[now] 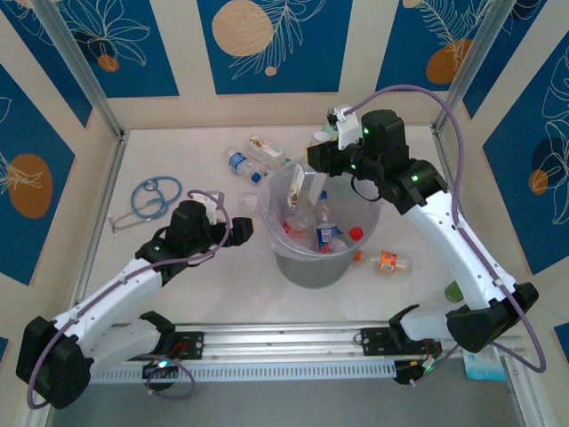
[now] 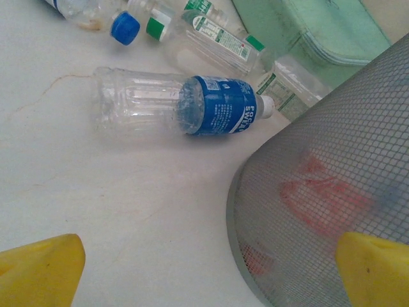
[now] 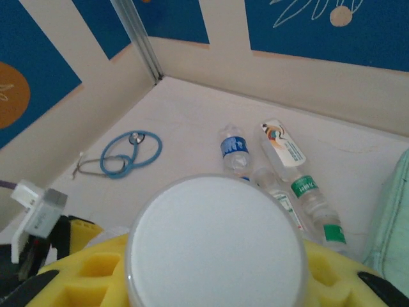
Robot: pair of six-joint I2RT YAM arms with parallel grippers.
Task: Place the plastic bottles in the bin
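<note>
The grey bin (image 1: pixel 307 267) stands mid-table with several plastic bottles (image 1: pixel 329 233) inside. My right gripper (image 1: pixel 308 178) hangs over its far rim, shut on a clear bottle (image 1: pixel 312 189). In the right wrist view that bottle's round white cap (image 3: pixel 217 243) sits between my yellow fingers (image 3: pixel 96 278). My left gripper (image 1: pixel 242 227) is open and holds nothing, just left of the bin. Past the left gripper's yellow fingertips (image 2: pixel 38 268) I see the mesh wall of the bin (image 2: pixel 332 192) and a blue-labelled bottle (image 2: pixel 192 105) lying on its side. More bottles (image 1: pixel 244 165) lie behind the bin, and an orange-labelled one (image 1: pixel 388 261) lies to its right.
A blue stethoscope (image 1: pixel 151 197) lies at the left. A mint-green pouch (image 2: pixel 319 25) rests behind the bin next to the loose bottles. Patterned walls close off the back and both sides of the table.
</note>
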